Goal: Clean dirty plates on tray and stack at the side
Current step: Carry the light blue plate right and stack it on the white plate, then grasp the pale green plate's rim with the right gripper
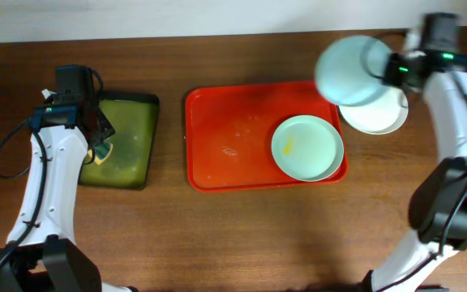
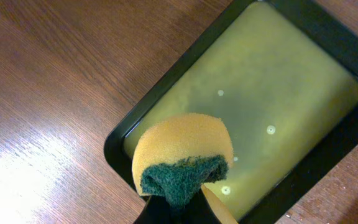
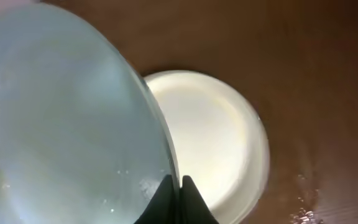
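The red tray (image 1: 225,138) lies mid-table with a mint-green plate (image 1: 307,147) bearing a yellow smear at its right end. My right gripper (image 1: 392,69) is shut on the rim of a second mint-green plate (image 1: 347,69), held tilted in the air above a cream-white plate (image 1: 377,113) that rests on the table right of the tray. In the right wrist view the held plate (image 3: 67,118) fills the left and the cream plate (image 3: 213,143) lies below my fingers (image 3: 176,186). My left gripper (image 2: 179,205) is shut on a yellow-and-green sponge (image 2: 182,158) over the dark tray.
A small dark tray (image 1: 124,138) with greenish liquid sits at the left; it also shows in the left wrist view (image 2: 278,93). Yellow smears and droplets mark the red tray's floor (image 1: 233,150). Bare wooden table (image 1: 242,235) lies in front.
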